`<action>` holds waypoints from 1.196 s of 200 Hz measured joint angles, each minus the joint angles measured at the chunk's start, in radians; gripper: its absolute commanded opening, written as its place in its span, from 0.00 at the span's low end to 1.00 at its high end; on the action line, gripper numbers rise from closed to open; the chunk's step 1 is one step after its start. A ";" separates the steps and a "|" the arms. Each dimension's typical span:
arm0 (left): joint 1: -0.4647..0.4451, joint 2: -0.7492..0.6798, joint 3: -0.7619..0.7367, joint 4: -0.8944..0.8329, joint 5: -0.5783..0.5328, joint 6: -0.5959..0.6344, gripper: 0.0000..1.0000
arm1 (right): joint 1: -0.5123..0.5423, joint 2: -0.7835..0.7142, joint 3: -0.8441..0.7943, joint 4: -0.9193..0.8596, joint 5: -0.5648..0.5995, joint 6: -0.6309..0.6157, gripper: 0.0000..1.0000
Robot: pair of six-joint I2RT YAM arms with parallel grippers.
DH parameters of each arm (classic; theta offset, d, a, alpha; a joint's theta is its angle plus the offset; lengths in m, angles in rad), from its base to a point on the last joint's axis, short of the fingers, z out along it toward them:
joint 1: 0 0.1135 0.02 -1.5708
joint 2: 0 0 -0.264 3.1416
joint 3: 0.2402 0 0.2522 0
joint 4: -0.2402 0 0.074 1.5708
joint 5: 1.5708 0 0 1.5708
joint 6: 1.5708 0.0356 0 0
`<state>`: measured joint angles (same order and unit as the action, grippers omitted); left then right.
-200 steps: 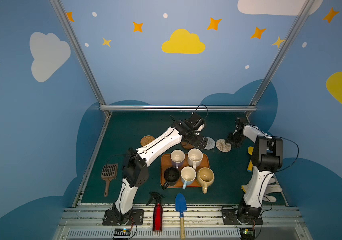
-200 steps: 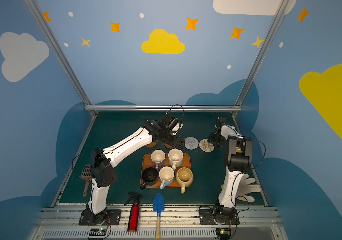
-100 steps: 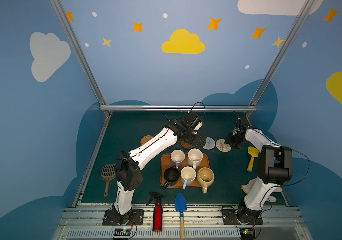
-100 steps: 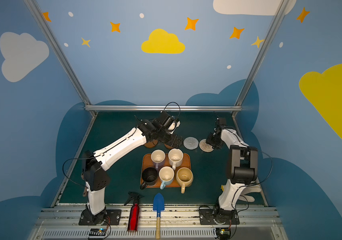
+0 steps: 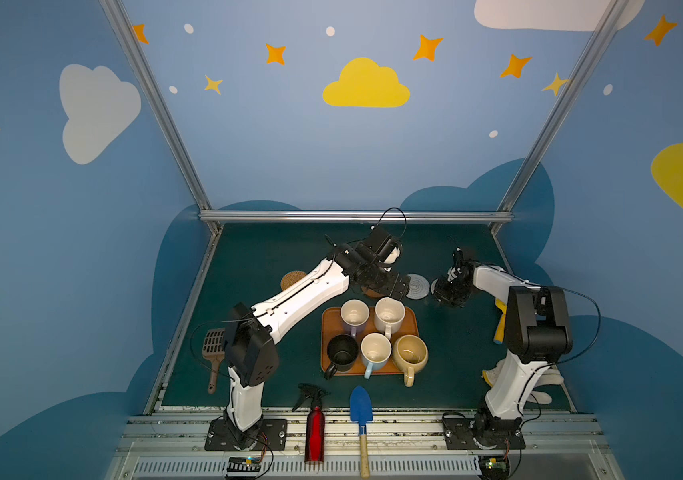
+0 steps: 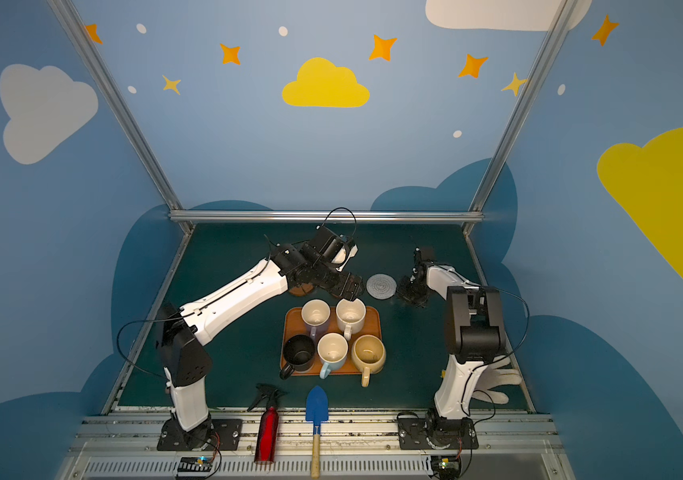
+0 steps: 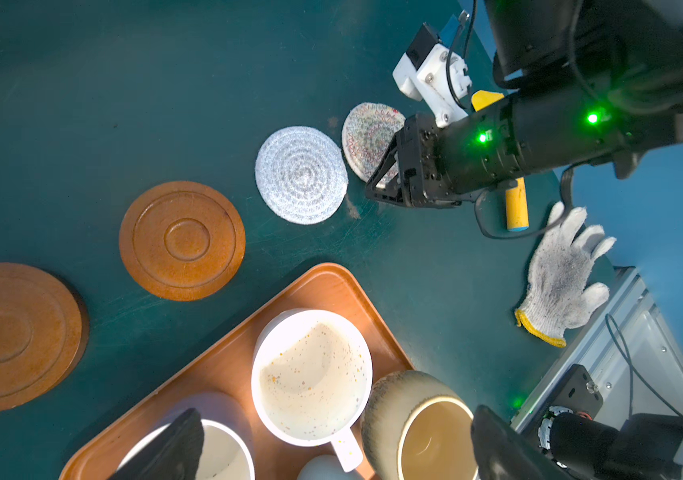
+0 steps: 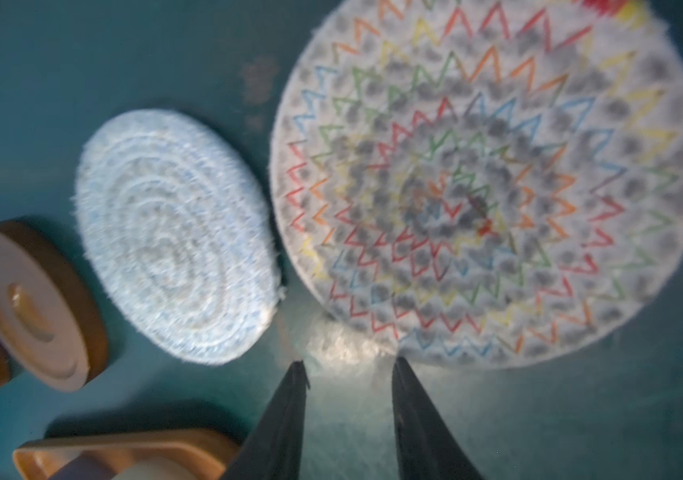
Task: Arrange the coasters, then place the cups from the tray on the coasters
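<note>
The orange-brown tray point(image 5: 325, 332) holds the lilac point(image 5: 354, 318), cream-white point(image 5: 389, 316), black point(image 5: 342, 353), light blue point(image 5: 375, 351) and yellowish-tan point(image 5: 410, 353) cups. My left gripper point(image 7: 335, 451) hangs wide open above the tray's far end, over the cream cup point(image 7: 310, 374). Behind the tray lie a rattan coaster point(image 5: 293, 279), two brown wooden ones point(image 7: 182, 241) point(image 7: 11, 336) and a grey-white rope one point(image 7: 300, 174). The beige rope coaster point(image 8: 489, 183) with coloured zigzags lies just beyond my right gripper point(image 8: 348, 372), whose jaws stand narrowly apart with nothing between them.
At the table's front edge lie a red spray bottle point(image 5: 315, 428) and a blue trowel point(image 5: 361, 411). A brown slotted scoop point(image 5: 213, 345) lies at the left. A yellow-handled tool point(image 5: 499, 328) and a white glove point(image 7: 560, 274) lie on the right, near the right arm.
My right gripper has moved left and nearer, now covering the beige coaster in both top views, and its jaws have narrowed. The left arm's elbow has swung left; its gripper stays open.
</note>
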<state>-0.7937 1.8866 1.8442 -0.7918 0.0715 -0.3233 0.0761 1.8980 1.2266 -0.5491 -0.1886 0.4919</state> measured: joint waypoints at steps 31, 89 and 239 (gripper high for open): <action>0.001 -0.011 -0.005 0.009 0.000 -0.003 1.00 | -0.005 0.015 0.014 0.008 0.005 0.002 0.35; 0.008 -0.015 -0.014 0.022 0.000 -0.006 1.00 | -0.016 0.042 0.064 0.003 0.008 -0.004 0.34; 0.070 -0.280 -0.275 0.104 -0.027 -0.056 1.00 | 0.089 -0.343 -0.119 -0.029 -0.028 -0.069 0.85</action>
<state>-0.7235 1.6062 1.5692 -0.6876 0.0441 -0.3794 0.1654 1.5551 1.1076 -0.5781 -0.2169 0.4229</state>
